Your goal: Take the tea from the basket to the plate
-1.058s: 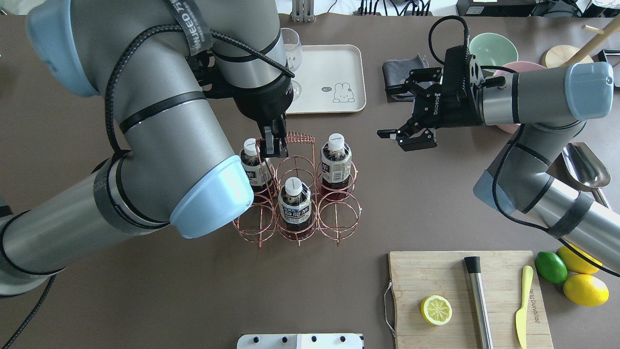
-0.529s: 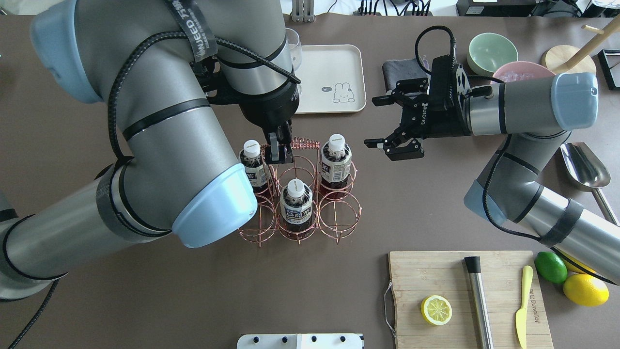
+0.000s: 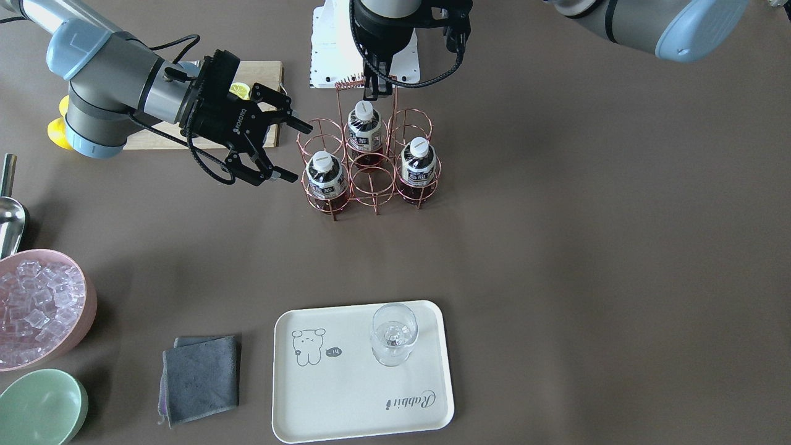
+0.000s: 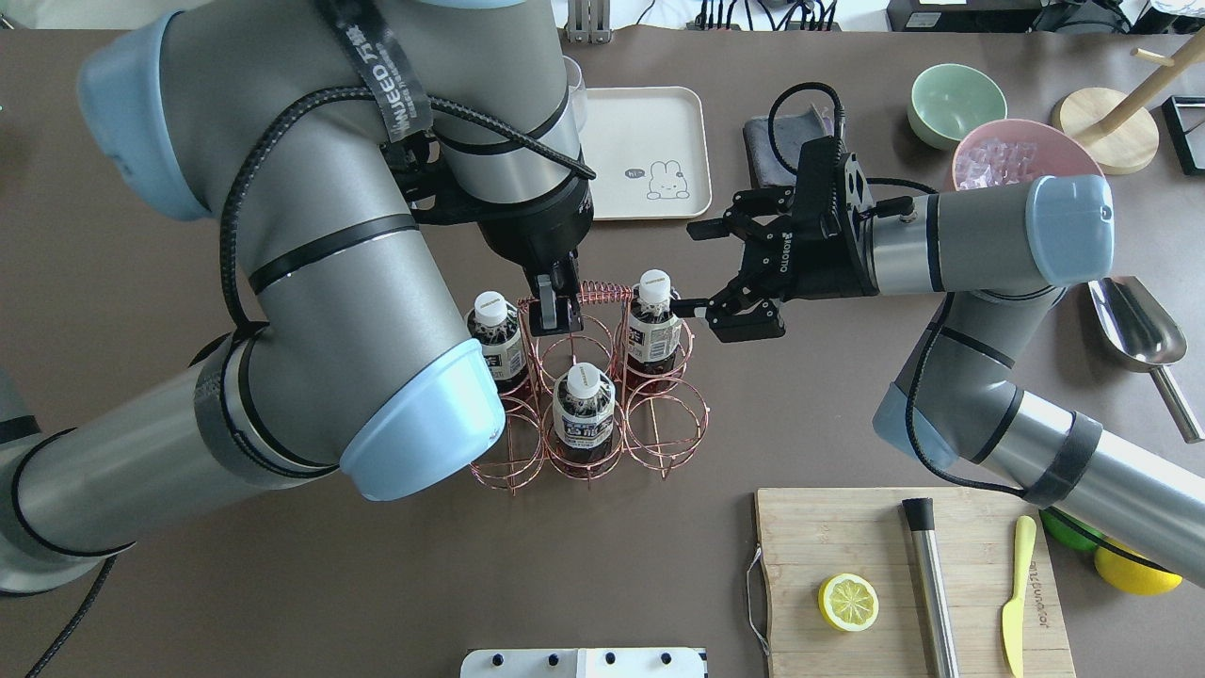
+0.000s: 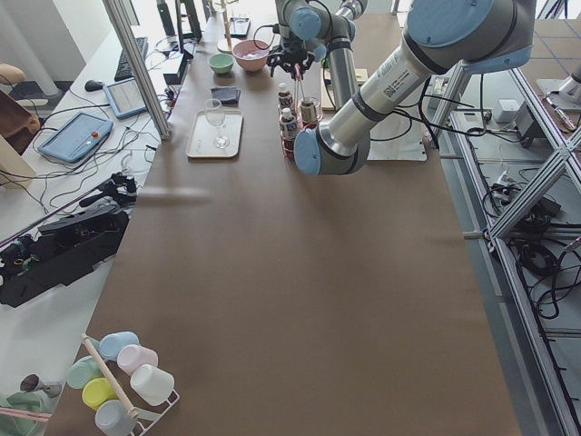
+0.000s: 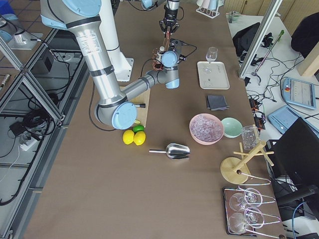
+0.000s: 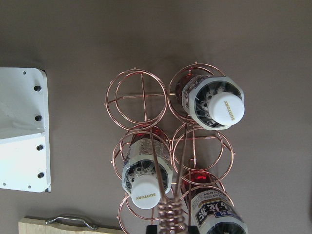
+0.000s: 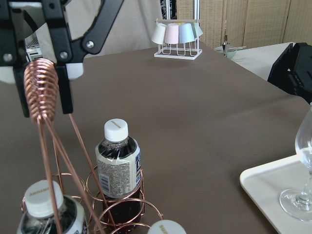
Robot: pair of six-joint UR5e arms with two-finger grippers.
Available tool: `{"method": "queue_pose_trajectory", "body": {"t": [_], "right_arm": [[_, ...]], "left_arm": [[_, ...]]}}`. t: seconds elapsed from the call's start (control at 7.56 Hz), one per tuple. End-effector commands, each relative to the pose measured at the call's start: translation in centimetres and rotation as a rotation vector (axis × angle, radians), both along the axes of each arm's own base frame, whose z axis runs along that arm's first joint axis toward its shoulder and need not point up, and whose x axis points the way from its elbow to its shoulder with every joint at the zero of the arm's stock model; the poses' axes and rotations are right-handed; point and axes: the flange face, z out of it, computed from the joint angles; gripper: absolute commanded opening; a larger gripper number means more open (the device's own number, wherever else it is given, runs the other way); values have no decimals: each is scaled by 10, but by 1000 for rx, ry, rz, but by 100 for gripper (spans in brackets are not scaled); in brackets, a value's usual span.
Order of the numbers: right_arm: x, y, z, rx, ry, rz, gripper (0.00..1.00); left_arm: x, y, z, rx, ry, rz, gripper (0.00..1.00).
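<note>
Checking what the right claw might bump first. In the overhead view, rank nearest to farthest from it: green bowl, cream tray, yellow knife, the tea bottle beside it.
From the right claw:
1. Tea bottle, just left, in the wire rack.
2. Cream tray, farther back left.
3. Green bowl, far back right.
4. Yellow knife, near right, on the cutting board.
</note>
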Motion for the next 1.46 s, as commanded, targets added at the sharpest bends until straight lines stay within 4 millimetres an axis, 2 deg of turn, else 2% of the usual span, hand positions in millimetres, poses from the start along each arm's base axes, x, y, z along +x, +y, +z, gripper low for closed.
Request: {"method": "queue_pose_trajectory", "body": {"t": [0.0, 0.53, 0.66, 0.79, 1.06, 1.19, 1.32], "right_arm": [[-23, 16, -3, -11, -11, -6, 93], [-40, 15, 1, -18, -8, 1, 89], [-42, 15, 2, -19, -9, 3, 84], [-42, 15, 2, -22, -9, 2, 76], [-42, 16, 2, -27, -11, -1, 50], [-41, 17, -1, -48, -20, -8, 28], [-40, 18, -1, -50, -22, -10, 11]], "left_arm": [[4, 4, -1, 3, 10, 6, 0], [6, 6, -1, 4, 12, 11, 0], [6, 5, 0, 3, 11, 11, 0], [6, 7, -2, 5, 13, 13, 0], [7, 6, -1, 4, 12, 13, 0], [6, 6, -2, 6, 12, 12, 0], [7, 5, 0, 4, 8, 10, 0]]}}
